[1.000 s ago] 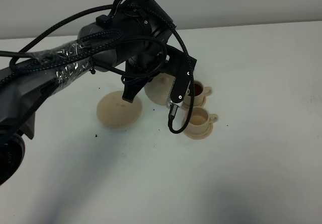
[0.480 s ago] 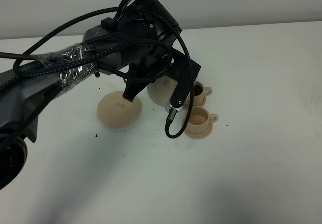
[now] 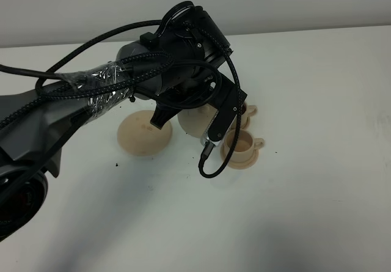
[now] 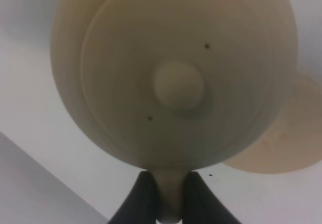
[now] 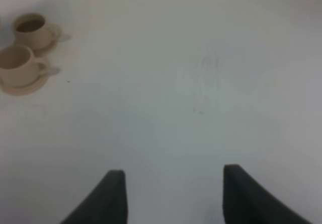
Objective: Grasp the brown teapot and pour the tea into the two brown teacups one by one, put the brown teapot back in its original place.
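The beige-tan teapot point(image 3: 194, 122) hangs from my left gripper point(image 4: 169, 200), which is shut on its loop handle. The left wrist view shows its lid and knob point(image 4: 178, 85) from above. The teapot is held above the table between the wide saucer point(image 3: 142, 136) and the two teacups. The near teacup point(image 3: 240, 145) stands on its small saucer and looks empty inside. The far teacup point(image 3: 249, 110) is mostly hidden behind my left arm; in the right wrist view it point(image 5: 30, 27) holds dark tea, beside the near cup point(image 5: 17, 63). My right gripper point(image 5: 173, 199) is open and empty over bare table.
My left arm, with its looping cables point(image 3: 211, 162), reaches across the middle of the white table point(image 3: 317, 180), and a cable loop hangs close to the near cup. A few dark specks lie near the wide saucer. The right arm is out of the exterior view.
My left arm has moved to the right with the teapot, closer to the two cups. The far cup is now more hidden behind the arm. The cups and saucers have not moved.
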`<state>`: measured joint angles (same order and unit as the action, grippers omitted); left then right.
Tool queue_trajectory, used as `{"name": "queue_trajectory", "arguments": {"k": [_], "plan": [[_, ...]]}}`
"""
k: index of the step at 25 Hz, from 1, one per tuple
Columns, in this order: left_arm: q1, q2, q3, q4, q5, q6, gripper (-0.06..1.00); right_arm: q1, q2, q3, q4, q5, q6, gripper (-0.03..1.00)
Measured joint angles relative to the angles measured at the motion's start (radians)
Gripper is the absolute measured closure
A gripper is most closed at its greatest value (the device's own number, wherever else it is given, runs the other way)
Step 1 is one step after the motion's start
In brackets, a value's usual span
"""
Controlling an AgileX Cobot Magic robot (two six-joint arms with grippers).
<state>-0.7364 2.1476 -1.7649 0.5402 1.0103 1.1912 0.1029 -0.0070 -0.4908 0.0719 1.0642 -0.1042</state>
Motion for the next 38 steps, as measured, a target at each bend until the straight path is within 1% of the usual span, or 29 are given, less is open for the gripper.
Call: {"name": "queue_trajectory", "arguments": {"k": [6, 14, 24, 35, 38], "plan": [[-0.013, 0.004, 0.0, 0.036, 0.003, 0.002, 0.79, 0.0, 0.0, 0.0, 0.0, 0.0, 0.0, 0.51], [-0.027, 0.004, 0.0, 0.062, 0.006, 0.001, 0.79, 0.0, 0.0, 0.0, 0.0, 0.0, 0.0, 0.51], [-0.028, 0.016, 0.0, 0.074, 0.009, 0.001, 0.79, 0.0, 0.0, 0.0, 0.0, 0.0, 0.0, 0.51], [-0.031, 0.033, 0.0, 0.075, -0.014, 0.001, 0.79, 0.0, 0.0, 0.0, 0.0, 0.0, 0.0, 0.51], [-0.041, 0.033, 0.0, 0.097, -0.013, -0.002, 0.79, 0.0, 0.0, 0.0, 0.0, 0.0, 0.0, 0.51]]}}
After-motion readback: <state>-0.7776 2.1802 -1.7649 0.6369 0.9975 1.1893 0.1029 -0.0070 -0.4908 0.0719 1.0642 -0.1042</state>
